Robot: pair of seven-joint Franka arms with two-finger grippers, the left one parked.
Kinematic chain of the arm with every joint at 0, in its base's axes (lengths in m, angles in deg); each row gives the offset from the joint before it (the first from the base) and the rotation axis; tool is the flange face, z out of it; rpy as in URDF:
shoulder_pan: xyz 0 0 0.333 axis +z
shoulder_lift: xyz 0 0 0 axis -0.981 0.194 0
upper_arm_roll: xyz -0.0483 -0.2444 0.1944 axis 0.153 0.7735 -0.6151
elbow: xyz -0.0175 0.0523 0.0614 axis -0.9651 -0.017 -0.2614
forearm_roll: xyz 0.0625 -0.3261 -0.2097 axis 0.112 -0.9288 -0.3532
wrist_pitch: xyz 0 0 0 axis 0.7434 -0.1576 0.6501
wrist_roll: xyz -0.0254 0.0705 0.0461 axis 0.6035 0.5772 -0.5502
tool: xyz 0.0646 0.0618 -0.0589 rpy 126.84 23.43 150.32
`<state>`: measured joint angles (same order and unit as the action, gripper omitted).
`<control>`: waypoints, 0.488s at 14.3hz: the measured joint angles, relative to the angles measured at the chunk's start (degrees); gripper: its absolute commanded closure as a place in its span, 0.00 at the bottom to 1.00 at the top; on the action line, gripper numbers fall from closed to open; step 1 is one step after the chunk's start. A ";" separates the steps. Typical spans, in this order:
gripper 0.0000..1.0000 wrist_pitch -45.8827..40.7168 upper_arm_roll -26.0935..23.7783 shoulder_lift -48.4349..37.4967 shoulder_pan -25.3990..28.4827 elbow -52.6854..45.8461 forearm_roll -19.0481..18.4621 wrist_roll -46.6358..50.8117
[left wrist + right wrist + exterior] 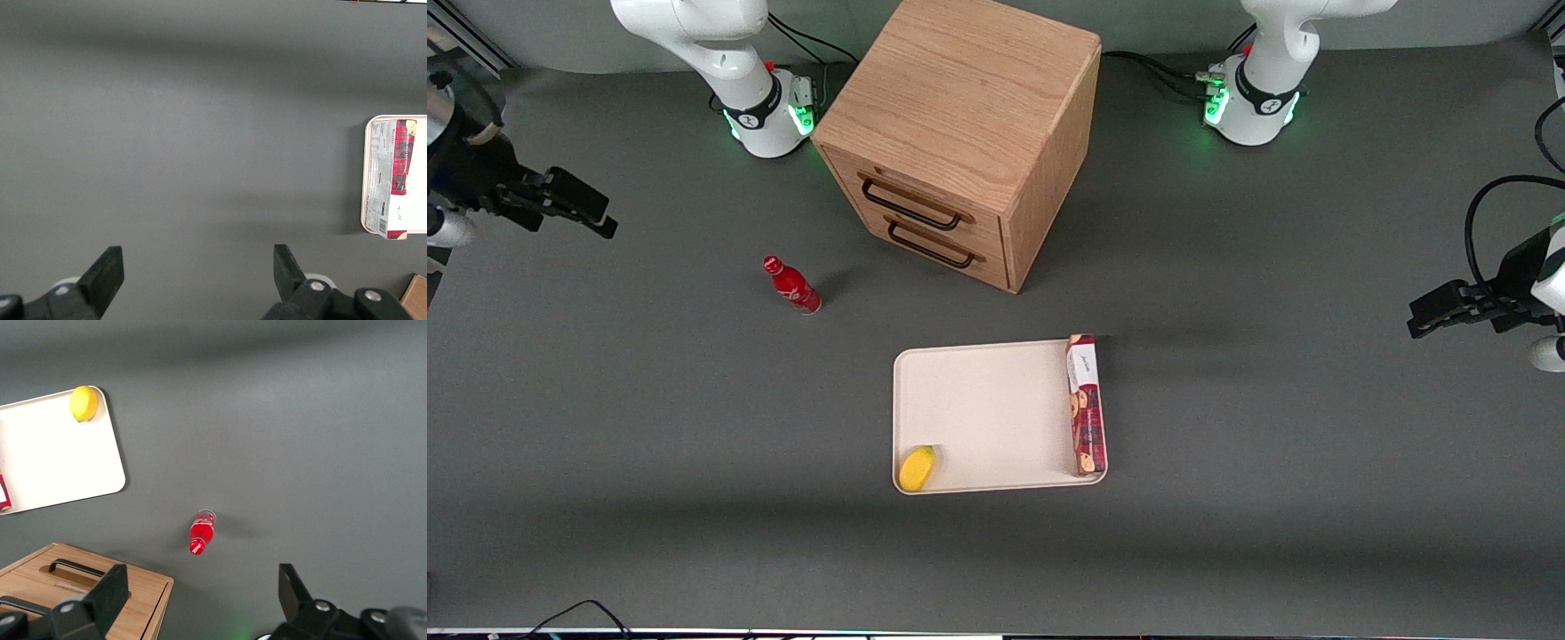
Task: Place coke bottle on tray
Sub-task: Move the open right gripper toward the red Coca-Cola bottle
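Observation:
The coke bottle (791,285) is small, slim and red with a red cap. It stands upright on the grey table, farther from the front camera than the tray and beside the cabinet, toward the working arm's end. It also shows in the right wrist view (201,533). The tray (978,413) is flat and cream-white; it also shows in the right wrist view (60,460). My gripper (591,212) is open and empty, high above the table at the working arm's end, well apart from the bottle. Its fingers (112,593) stand wide apart.
A wooden two-drawer cabinet (960,133) stands farther from the front camera than the tray. A long dark-red cookie box (1086,404) lies on the tray along its edge toward the parked arm. A yellow fruit (917,468) lies in the tray's near corner.

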<state>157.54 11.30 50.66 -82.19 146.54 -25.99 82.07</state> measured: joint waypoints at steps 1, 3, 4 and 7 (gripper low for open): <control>0.00 -0.33 0.04 0.39 0.01 -0.29 0.00 0.00; 0.00 -0.93 0.03 0.47 0.06 -0.53 0.00 0.00; 0.00 -1.44 0.01 0.47 0.08 -0.76 0.00 0.00; 0.00 -3.69 -0.45 0.52 0.12 -0.80 0.00 0.00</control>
<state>153.85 10.84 51.18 -82.07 145.73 -25.99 82.07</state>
